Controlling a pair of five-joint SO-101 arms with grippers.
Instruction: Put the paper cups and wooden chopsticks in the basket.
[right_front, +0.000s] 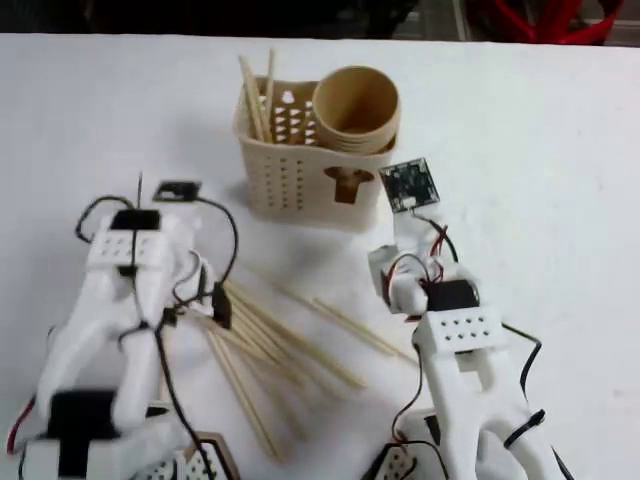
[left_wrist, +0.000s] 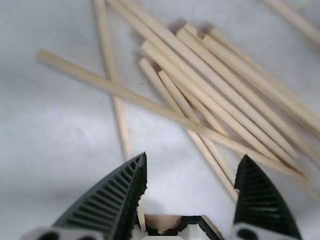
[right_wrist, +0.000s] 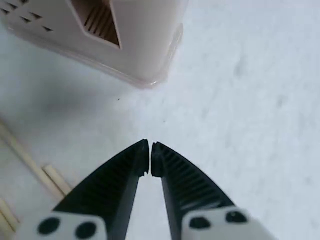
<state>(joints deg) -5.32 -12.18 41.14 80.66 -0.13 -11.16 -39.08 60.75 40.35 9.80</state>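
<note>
A loose pile of wooden chopsticks (right_front: 270, 345) lies on the white table between the two arms. My left gripper (left_wrist: 192, 175) hangs open just above the pile's near end, with chopsticks (left_wrist: 215, 100) spread in front of its black fingers and nothing between them. The cream basket (right_front: 300, 170) stands at the back centre. It holds stacked paper cups (right_front: 355, 108) and a few upright chopsticks (right_front: 255, 95). My right gripper (right_wrist: 150, 155) is shut and empty, low over the table, pointing at the basket's corner (right_wrist: 125, 45).
Two single chopsticks (right_front: 350, 325) lie apart from the pile, close to the right arm (right_front: 455, 330); their ends (right_wrist: 35, 167) show beside the right gripper. A white cloth (right_front: 540, 150) covers the table, open to the basket's right.
</note>
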